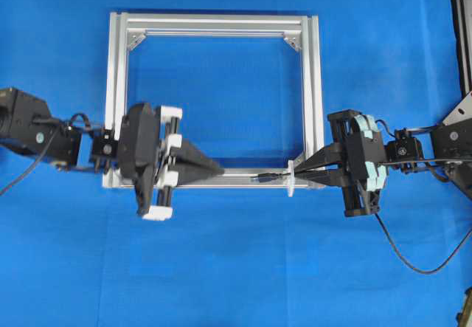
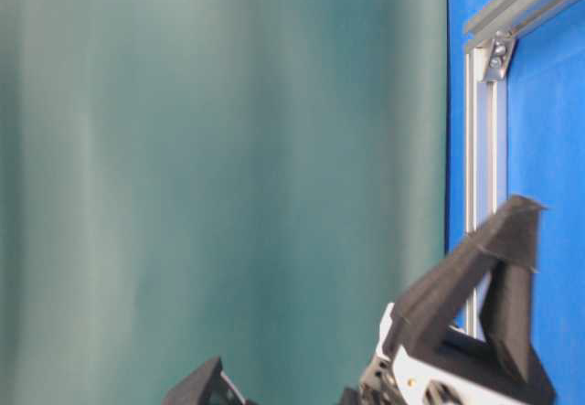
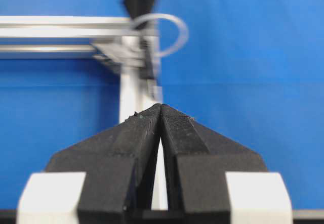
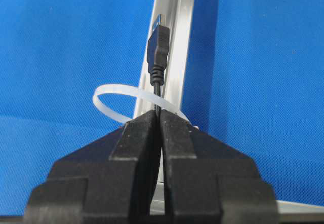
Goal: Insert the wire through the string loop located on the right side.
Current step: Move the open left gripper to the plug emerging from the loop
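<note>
Clamped on the wire [image 4: 158,77], the right gripper [image 4: 159,115] risks snagging the string loop [image 4: 114,105]; left gripper [image 3: 161,107] closed empty.

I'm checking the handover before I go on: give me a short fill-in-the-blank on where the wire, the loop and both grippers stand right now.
1. The wire is gripped by the ____ gripper.
2. The wire's plug has passed through the white string loop and lies along the silver ____.
3. The left gripper is shut and holds ____.
4. The cloth under the frame is ____.

Missing words: right; frame; nothing; blue
</note>
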